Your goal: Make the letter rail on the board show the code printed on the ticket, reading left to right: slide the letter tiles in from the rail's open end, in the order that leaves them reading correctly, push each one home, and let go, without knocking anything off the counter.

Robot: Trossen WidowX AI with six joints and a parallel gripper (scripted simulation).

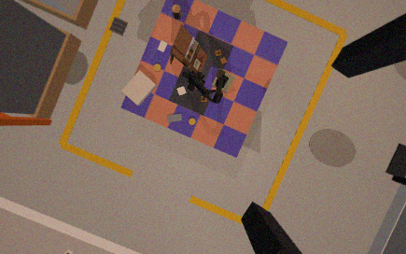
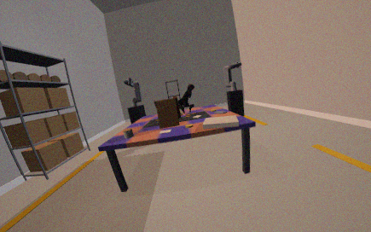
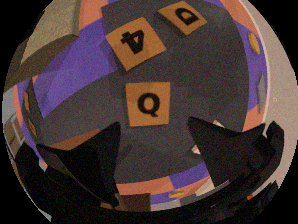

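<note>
The brown board (image 1: 181, 41) (image 2: 167, 113) stands on the counter. Its pale rail (image 1: 192, 48) carries small pieces too small to read, and the white ticket (image 1: 197, 63) beside it is unreadable. My gripper (image 3: 154, 123) is partly open and empty, with its fingers pointing down over the dark mat. In the wrist view, the orange Q tile (image 3: 148, 104) lies flat just ahead of the fingertips, roughly centred between them. The 4 tile (image 3: 135, 42) lies beyond it, turned, and the D tile (image 3: 186, 16) (image 1: 203, 99) lies farther off. Two more tiles (image 1: 217, 52) (image 1: 223, 61) lie right of the board.
A white card (image 1: 181, 91) lies on the dark mat (image 1: 188, 102). A cream box (image 1: 139, 88) (image 2: 220, 123), yellow discs (image 1: 157, 67) (image 1: 191, 121), a grey block (image 1: 175, 118) and a dark cup (image 1: 176, 11) (image 2: 128, 134) stand around the counter. The arm's base is right of the mat.
</note>
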